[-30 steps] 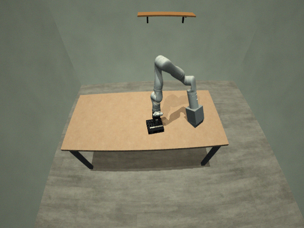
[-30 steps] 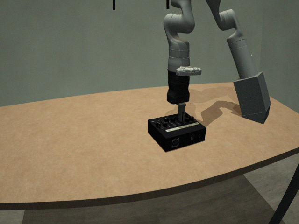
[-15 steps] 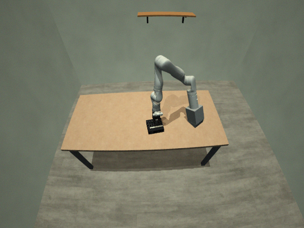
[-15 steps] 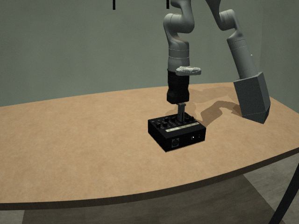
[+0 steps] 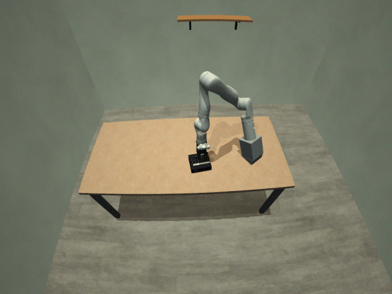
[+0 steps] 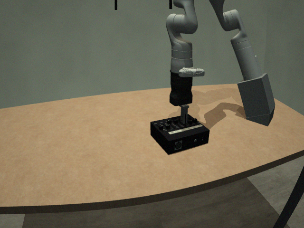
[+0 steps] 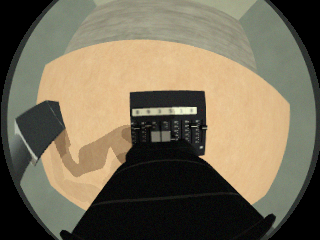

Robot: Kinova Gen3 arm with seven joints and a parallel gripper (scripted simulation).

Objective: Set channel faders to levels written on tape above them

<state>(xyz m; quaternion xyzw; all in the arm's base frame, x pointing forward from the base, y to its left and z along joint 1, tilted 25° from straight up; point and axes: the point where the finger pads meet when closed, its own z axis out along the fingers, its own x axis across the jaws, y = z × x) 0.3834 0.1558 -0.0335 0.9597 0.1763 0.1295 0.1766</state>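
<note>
Gripper [image 6: 184, 120] fingers are squeezed tight together with nothing between them, and they point straight down onto the top of the lighting desk [image 6: 180, 137]. Their tips sit among the fader caps [image 6: 168, 126], but the caps are too small to tell which one they touch. The little black desk stands flat on the brown table [image 6: 73, 147], near the middle. A pale strip of tape [image 6: 186, 129] runs across its top, and the writing on it is too small to read. The grey arm [image 6: 180, 52] bends over from its grey base block [image 6: 257, 98], which stands to one side of the desk
</note>
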